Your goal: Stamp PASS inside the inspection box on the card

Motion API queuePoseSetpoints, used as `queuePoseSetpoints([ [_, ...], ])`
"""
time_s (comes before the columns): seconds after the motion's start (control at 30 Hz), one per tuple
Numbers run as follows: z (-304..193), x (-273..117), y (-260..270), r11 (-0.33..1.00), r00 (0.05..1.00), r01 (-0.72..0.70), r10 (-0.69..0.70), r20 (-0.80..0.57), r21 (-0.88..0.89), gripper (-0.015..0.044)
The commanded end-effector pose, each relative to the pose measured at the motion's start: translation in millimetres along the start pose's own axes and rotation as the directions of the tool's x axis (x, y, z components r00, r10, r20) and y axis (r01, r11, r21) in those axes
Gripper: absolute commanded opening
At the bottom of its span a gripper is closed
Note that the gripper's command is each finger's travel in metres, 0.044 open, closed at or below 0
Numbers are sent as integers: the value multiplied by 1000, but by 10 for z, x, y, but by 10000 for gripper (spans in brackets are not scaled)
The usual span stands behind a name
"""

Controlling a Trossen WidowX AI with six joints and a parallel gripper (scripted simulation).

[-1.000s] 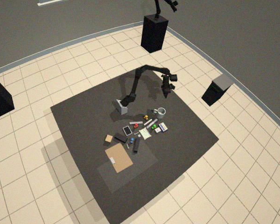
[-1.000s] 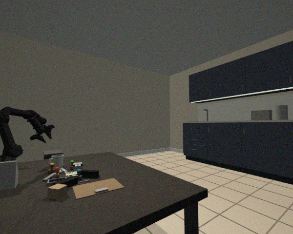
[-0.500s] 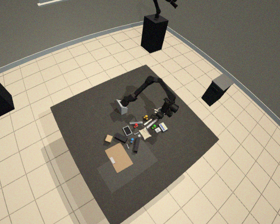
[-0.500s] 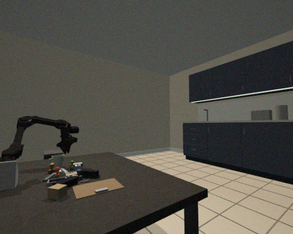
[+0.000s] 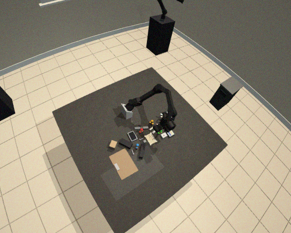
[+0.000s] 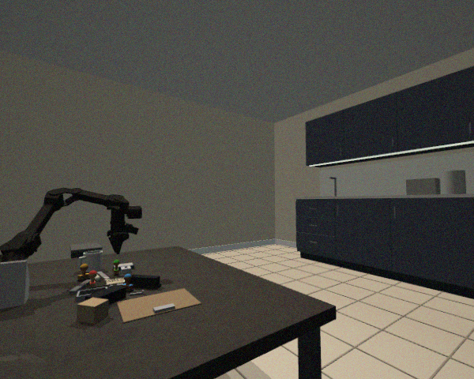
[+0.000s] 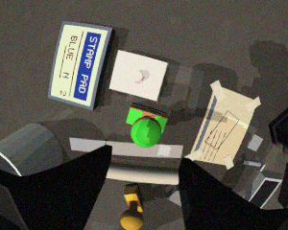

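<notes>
A stamp with a green knob and green base (image 5: 159, 131) (image 6: 115, 262) (image 7: 145, 131) stands upright beside a white square (image 5: 164, 135) (image 7: 130, 76) with a small grey mark. No lettering shows on the stamp. The pale case marked STAMP PAD BLUE (image 5: 170, 133) (image 7: 72, 62) lies beyond the white square. The beige card (image 5: 150, 139) (image 7: 240, 115), taped at its corners, lies right of the stamp in the wrist view, with a tilted outlined box on it. My gripper (image 6: 117, 252) (image 7: 146, 159) is partly open and empty, pointing down above the green stamp's side of the group.
A grey mug (image 6: 92, 260) (image 7: 36, 141) stands by the left finger. Pale bars (image 7: 86, 144) lie under the fingers. Yellow (image 5: 151, 122) (image 7: 132, 218), red (image 5: 141, 130) and blue (image 5: 137, 144) knobbed stamps, black blocks (image 5: 125, 143), a wooden block (image 5: 112, 143) and a brown board (image 5: 125, 165) are around.
</notes>
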State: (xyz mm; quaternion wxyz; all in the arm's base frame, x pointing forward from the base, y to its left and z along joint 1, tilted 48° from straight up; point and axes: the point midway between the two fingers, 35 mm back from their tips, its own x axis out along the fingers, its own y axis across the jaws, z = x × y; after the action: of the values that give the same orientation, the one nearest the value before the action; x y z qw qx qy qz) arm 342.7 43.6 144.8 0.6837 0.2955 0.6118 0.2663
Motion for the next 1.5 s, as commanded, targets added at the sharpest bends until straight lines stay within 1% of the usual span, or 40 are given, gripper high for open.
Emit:
queuePoseSetpoints([
  [0.0, 1, 39, -1, 1000, 1000, -7, 7, -1, 1, 213],
  [1.47, -8, 733, 21, 1000, 1000, -11, 11, 0, 1, 213],
])
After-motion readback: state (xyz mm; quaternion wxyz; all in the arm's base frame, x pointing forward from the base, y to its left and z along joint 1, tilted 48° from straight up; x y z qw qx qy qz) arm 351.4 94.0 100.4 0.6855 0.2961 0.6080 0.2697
